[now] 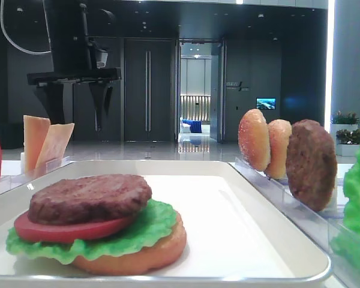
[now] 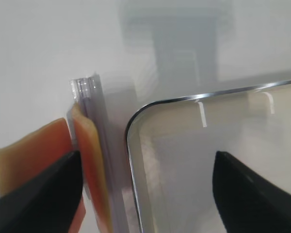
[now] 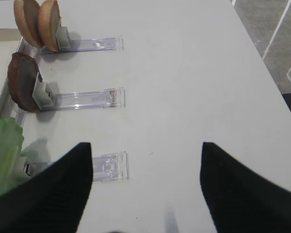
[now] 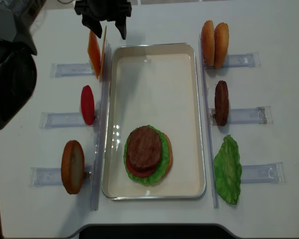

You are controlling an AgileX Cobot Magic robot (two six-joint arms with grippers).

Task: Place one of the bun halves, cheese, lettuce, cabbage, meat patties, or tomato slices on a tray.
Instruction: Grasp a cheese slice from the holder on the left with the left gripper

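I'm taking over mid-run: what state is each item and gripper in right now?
left gripper: open, hanging over the cheese slices
right gripper: open, holding nothing
cheese slices: two, upright in their holder
tray: holds one stack
stack: bun half, lettuce, tomato, patty on top
spare patty: on edge in its holder

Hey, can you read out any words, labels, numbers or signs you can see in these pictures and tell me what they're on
No text can be read.
Wall sign beside the far doorway: pale characters, too small and blurred to read.
Wall screen: shows a picture, no legible words.
Tray, cheese, bun halves: no print or labels visible.
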